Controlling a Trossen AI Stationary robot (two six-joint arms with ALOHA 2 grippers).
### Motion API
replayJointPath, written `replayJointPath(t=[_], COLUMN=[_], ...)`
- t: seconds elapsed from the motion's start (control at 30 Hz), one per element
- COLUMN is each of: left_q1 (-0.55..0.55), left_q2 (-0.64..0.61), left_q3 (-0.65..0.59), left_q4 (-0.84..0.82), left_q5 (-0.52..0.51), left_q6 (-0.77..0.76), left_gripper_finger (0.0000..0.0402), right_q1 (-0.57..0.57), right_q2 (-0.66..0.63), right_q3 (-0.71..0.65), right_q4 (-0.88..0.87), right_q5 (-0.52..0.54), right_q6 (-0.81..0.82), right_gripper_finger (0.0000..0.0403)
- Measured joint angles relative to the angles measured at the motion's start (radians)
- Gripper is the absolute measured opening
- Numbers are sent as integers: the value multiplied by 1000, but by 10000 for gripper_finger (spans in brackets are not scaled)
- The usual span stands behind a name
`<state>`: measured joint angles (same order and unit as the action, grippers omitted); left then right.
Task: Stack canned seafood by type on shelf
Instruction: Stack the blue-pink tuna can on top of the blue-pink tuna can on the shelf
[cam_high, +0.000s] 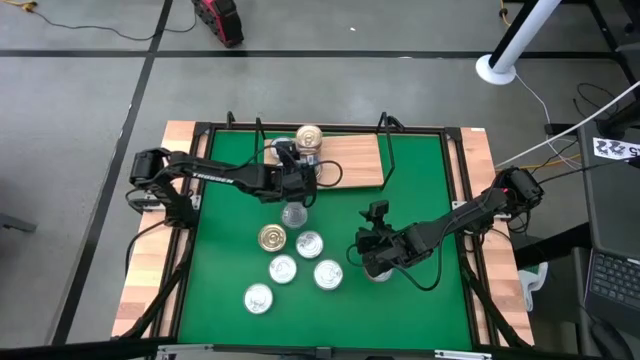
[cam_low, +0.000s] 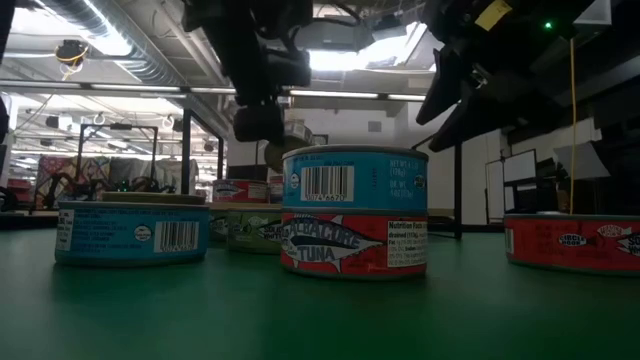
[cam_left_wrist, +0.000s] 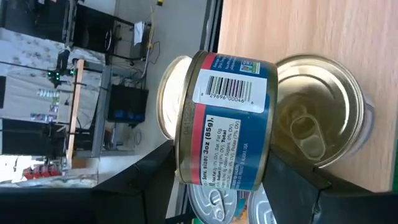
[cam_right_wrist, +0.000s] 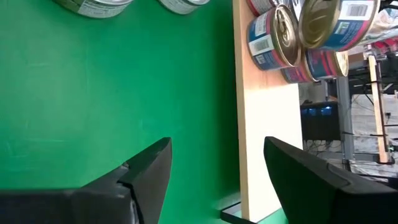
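**Holding a tin over the shelf**

Covering the table (cam_high: 230, 250), a green mat, framed by pale wooden planks, grey floor all round. Beyond it in the low view, a workshop with ceiling lights and racks.

On the mat's far edge, the shelf (cam_high: 355, 160), a light wooden board. Over its left end, the left gripper (cam_high: 300, 170), clenched on a blue-and-red tin (cam_left_wrist: 227, 121) held on its side, barcode showing. Just beside that tin, standing on the shelf, a gold-lidded tin (cam_left_wrist: 317, 118) with a pull tab.

Nearer than the shelf, on the mat, a cluster of loose tins: a gold-lidded one (cam_high: 272, 237) and silver-lidded ones (cam_high: 309, 244) close together. Right of the cluster, well apart from the shelf, the right gripper (cam_high: 378, 255), fingers (cam_right_wrist: 149, 168) spread wide and empty.

Only in the low view, the side labels: a blue tin stacked on a red tuna tin (cam_low: 354, 210) in front, a blue tin (cam_low: 130, 232) to its left, a red tin (cam_low: 572, 240) to its right.

In the right wrist view, the shelf's edge with stacked tins (cam_right_wrist: 273, 34) upon it.
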<state>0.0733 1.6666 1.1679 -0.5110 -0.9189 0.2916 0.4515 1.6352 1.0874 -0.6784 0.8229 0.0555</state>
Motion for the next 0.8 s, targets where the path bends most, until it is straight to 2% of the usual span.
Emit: replayJointPath(t=[0.8], left_q1=[-2], left_q2=[39], left_q3=[1], left_q4=[1], left_q5=[-6], left_q6=[22], left_gripper_finger=[210], right_q1=[0], right_q2=[0], right_q3=[-1], right_q4=[1], right_q5=[-31], right_q6=[0], right_gripper_finger=[255])
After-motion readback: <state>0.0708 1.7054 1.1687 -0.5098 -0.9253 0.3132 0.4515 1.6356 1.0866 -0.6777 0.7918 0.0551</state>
